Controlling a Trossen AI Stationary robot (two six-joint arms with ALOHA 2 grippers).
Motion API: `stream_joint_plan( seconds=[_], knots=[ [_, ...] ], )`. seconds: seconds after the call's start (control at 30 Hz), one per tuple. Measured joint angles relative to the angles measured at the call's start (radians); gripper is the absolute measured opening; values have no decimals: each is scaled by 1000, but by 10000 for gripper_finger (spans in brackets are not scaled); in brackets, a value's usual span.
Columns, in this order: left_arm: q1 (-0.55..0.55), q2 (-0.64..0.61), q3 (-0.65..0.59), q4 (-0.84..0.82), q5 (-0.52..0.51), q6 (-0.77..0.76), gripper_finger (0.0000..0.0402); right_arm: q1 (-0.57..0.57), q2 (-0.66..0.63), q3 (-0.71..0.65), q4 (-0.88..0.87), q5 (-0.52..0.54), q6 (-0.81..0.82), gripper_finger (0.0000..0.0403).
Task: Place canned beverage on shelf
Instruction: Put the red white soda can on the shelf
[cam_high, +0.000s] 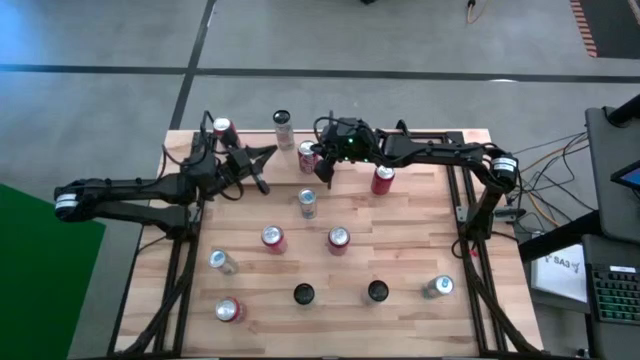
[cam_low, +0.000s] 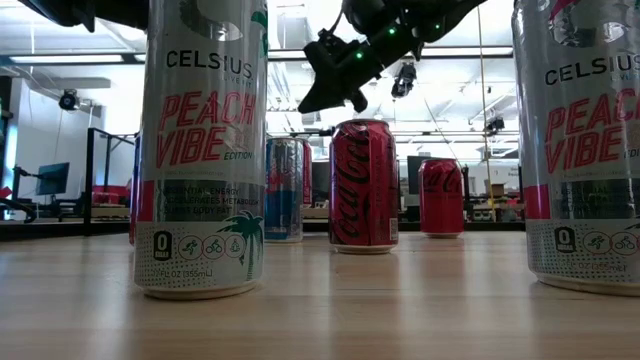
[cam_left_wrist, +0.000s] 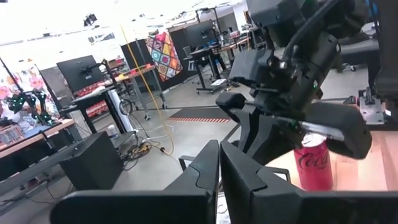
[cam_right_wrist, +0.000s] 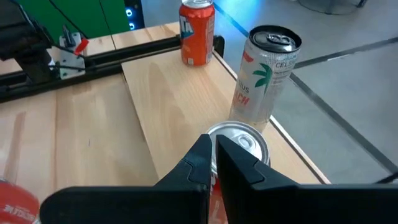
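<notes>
Light wood planks form the table (cam_high: 400, 290), scattered with cans, and the thin light-wood shelf (cam_right_wrist: 180, 106) lies flat along its far edge. The right tool (cam_high: 323, 178), clenched and empty, hovers above a red-and-silver beverage can (cam_right_wrist: 239, 142) on that board. The left tool (cam_high: 262, 186) hangs nearby, clenched on nothing.

Bright, even overhead light from ceiling fixtures (cam_low: 300, 52); soft, short shadows on the table (cam_high: 400, 245). Blown-out ceiling at 12 o'clock in the left wrist view. Glare on the near can (cam_low: 200, 150); slightly soft background behind it. Blue glow at 12 o'clock in the right wrist view.
</notes>
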Motion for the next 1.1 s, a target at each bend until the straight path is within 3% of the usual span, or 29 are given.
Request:
stream_joint_plan(
  seconds=[0.23,0.7,0.87,1.1],
  knots=[
    [0,0,0,-12,0,1,0,8,16,0,34,-92,27,12],
    [0,20,-5,-69,3,-10,0,27,47,0,33,-89,12,12],
    [0,102,-22,-94,120,-68,0,27,-20,-1,-6,-89,3,12],
    [17,279,-8,-7,121,-55,0,23,-103,0,-77,-81,-19,12]
  ],
)
